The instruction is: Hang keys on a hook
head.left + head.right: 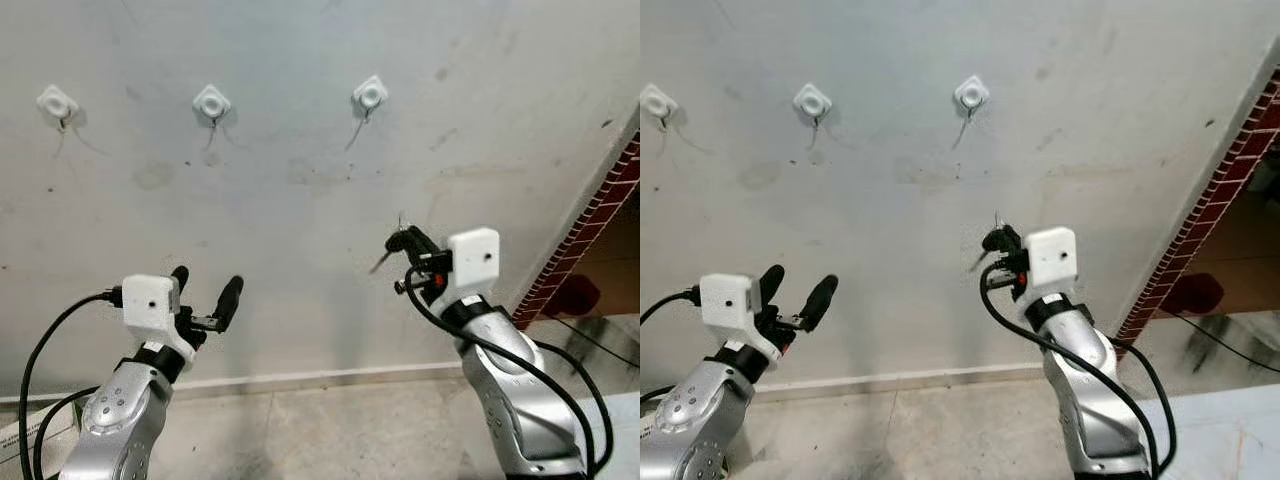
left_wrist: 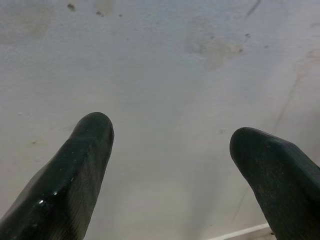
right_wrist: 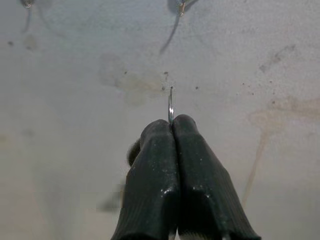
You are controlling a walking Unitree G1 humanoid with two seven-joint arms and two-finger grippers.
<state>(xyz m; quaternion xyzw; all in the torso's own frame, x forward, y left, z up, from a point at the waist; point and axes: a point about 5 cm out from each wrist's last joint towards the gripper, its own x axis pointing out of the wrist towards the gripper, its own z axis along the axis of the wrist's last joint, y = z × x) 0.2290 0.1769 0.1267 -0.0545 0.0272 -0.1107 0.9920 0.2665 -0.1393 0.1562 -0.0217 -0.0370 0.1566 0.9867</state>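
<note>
Grey wall (image 1: 300, 200) carries three hooks (image 1: 370, 95); right pincer (image 3: 171, 122) clenches a key ring (image 3: 170, 105), keys mostly hidden; left pincer (image 1: 205, 285) is released.

pale grey plaster wall (image 1: 300, 200) mottled with faint brownish stains and dark specks. three white diamond-shaped plastic hooks: left hook (image 1: 57, 101), middle hook (image 1: 211, 101), right hook (image 1: 370, 93). glossy black fingers on the left gripper (image 1: 205, 290) and right gripper (image 1: 403, 242); thin silver metal key ring (image 3: 170, 106). silver arms with white camera boxes and black cables. red-brown brick edging (image 1: 585, 230) with pale mortar lines. beige floor (image 1: 330, 430).
</note>
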